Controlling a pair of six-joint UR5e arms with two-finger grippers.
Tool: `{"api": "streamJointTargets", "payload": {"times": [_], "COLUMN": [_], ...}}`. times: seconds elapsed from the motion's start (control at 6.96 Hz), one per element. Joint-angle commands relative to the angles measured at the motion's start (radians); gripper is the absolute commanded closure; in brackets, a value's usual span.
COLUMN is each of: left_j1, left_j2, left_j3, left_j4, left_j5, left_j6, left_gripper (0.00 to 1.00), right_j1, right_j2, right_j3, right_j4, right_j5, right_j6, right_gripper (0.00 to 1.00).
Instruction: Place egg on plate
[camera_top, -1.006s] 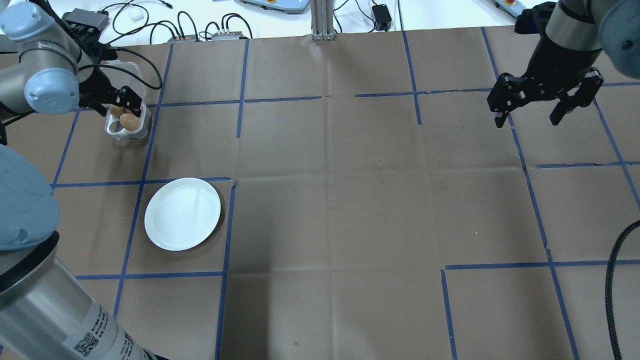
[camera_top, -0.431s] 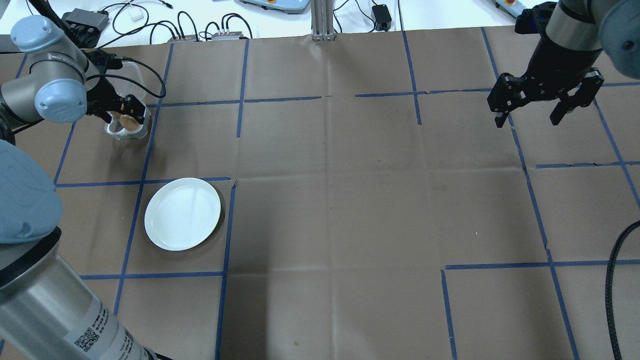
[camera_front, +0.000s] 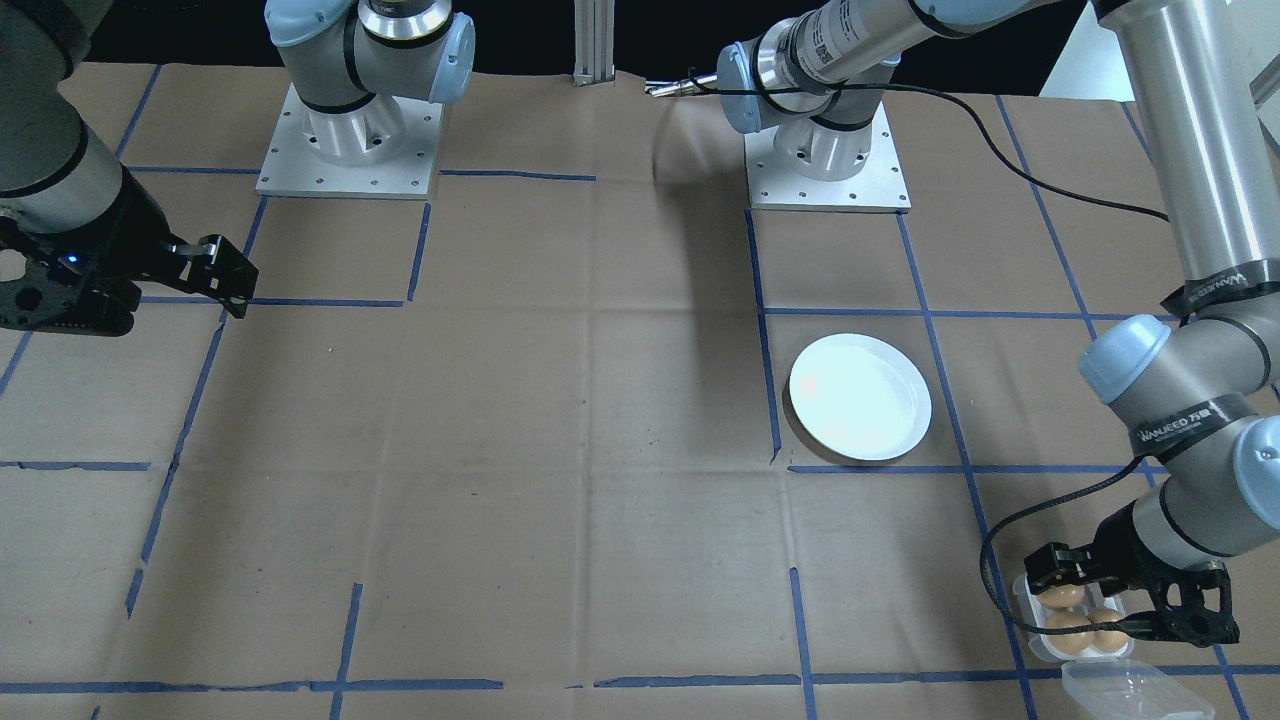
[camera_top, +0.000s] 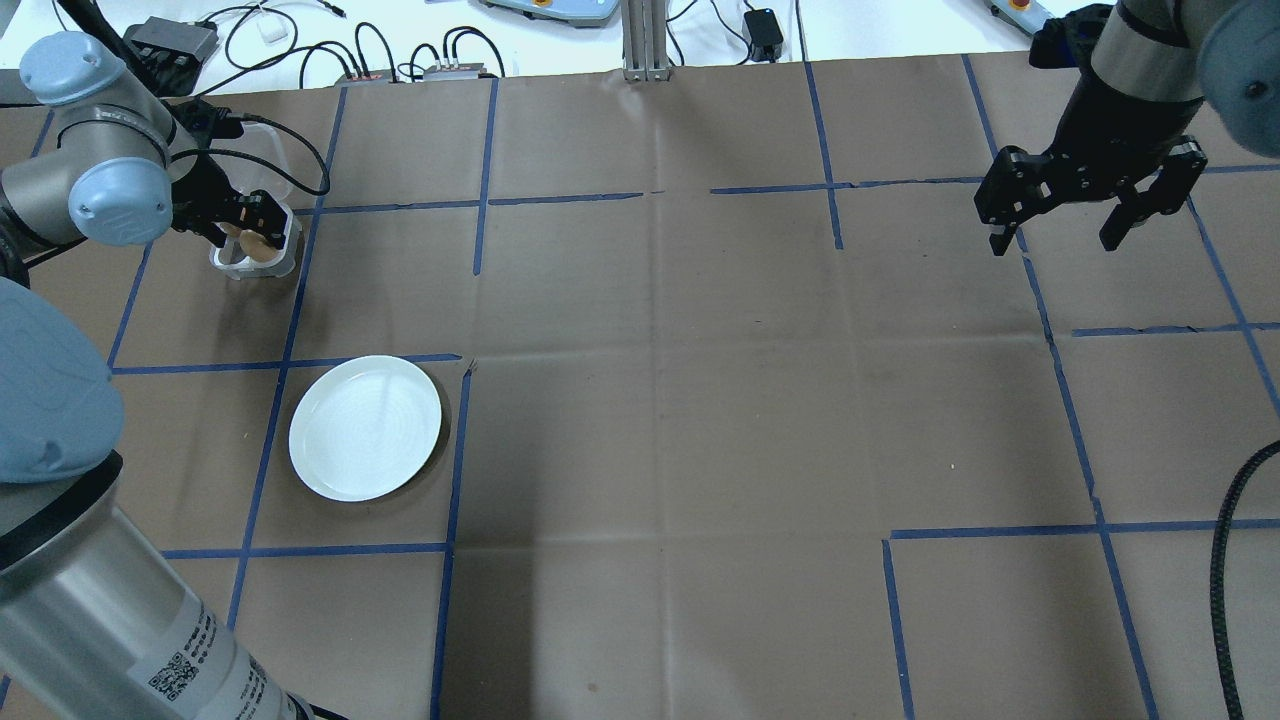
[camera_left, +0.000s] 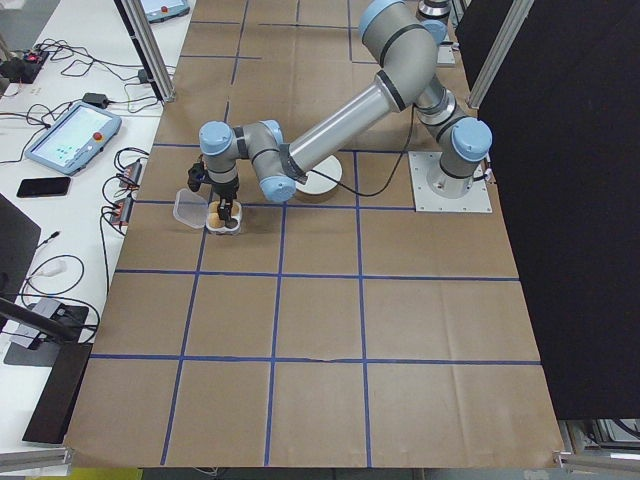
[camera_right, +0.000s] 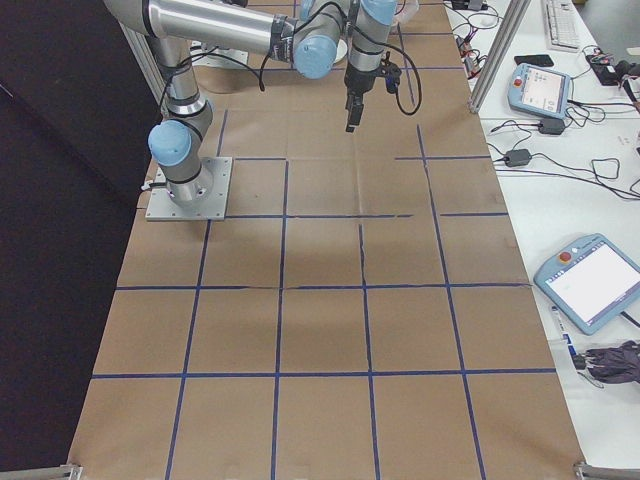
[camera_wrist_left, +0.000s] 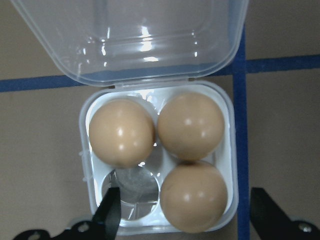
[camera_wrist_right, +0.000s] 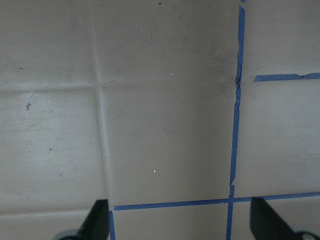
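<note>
**Left wrist-mounted view: three eggs, one empty cup, pincer spread over the tray**

Left wrist-mounted view counts three tan, smooth eggs (camera_wrist_left: 192, 196) in the small white four-cup plastic egg tray (camera_wrist_left: 226, 150), with one cup bare and the clear hinged lid (camera_wrist_left: 130, 40) folded back beyond the tray. One round, glossy white plate (camera_top: 365, 427) lies well apart from the tray, toward the robot's base, with no egg on it.

Against the overhead picture from a second ago, the left gripper (camera_wrist_left: 185, 212) has sunk lower over the tray, so that it now hides more of the eggs. The plate and tray lie where they lay.

The left arm reaches out to the tray with its wrist pointing straight down, fingers wide apart, straddling the nearest egg and gripping nothing. The right gripper (camera_top: 1060, 232) hangs far from the tray above the brown paper table cover (camera_top: 700, 400), fingers wide and empty.
</note>
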Motion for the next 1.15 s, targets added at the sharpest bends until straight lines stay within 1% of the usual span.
{"api": "streamJointTargets", "payload": {"times": [0.0, 0.14, 0.43, 0.72, 0.86, 1.01], "left_j1": [0.000, -0.001, -0.006, -0.008, -0.008, -0.009], "left_j2": [0.000, -0.001, -0.002, 0.003, 0.015, 0.037], "left_j3": [0.000, -0.002, -0.003, -0.002, -0.002, -0.002], "left_j4": [0.000, 0.000, 0.000, 0.000, -0.006, -0.023], "left_j5": [-0.008, -0.009, -0.009, -0.006, -0.003, 0.000], "left_j6": [0.000, 0.000, 0.000, 0.000, 0.000, -0.002], "left_gripper": [0.34, 0.39, 0.55, 0.73, 0.75, 0.75], "right_j1": [0.000, 0.000, 0.000, 0.000, 0.000, 0.000], "right_j2": [0.000, 0.000, 0.000, 0.000, 0.000, 0.000], "right_j3": [0.000, 0.000, 0.000, 0.000, 0.000, 0.000], "right_j4": [0.000, 0.000, 0.000, -0.001, -0.001, 0.000], "right_j5": [0.000, 0.000, 0.000, 0.000, 0.000, 0.000], "right_j6": [0.000, 0.000, 0.000, 0.000, 0.000, 0.000], "right_gripper": [0.00, 0.00, 0.00, 0.00, 0.00, 0.00]}}
